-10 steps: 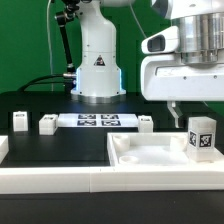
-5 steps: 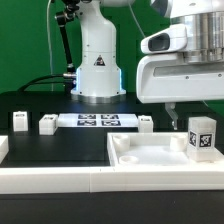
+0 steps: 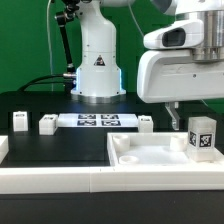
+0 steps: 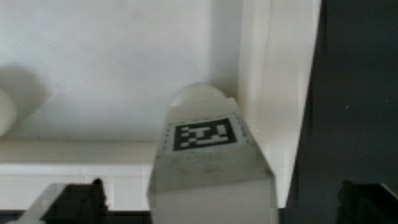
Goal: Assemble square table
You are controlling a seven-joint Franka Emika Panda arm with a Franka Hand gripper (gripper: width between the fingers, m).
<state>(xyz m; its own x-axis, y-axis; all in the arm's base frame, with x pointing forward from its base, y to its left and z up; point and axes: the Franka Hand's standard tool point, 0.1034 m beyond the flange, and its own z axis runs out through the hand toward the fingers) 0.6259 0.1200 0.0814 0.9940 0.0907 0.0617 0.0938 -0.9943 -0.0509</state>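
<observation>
A black table (image 3: 60, 145) is lying before a green backdrop (image 3: 25, 45), with leg pegs (image 3: 18, 121) and the marker board (image 3: 97, 121) resting leftward below the arm base (image 3: 98, 80) and its triangular warning sticker (image 3: 99, 62). Toward the exterior view's right, the square top (image 3: 130, 150) is lying flat, carrying a tagged leg (image 3: 201, 137) that is standing upright, long axis vertical. The gripper (image 4: 217, 205) is hanging released, its jaws flanking that leg without touching it.

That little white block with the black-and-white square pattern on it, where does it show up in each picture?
Exterior view: the small white plastic leg peg with the tag stands upright at the exterior view's right.
Wrist view: the peg stands inside the open pincer, tag showing.
Shared landmark: the large white square table top beside it.
</observation>
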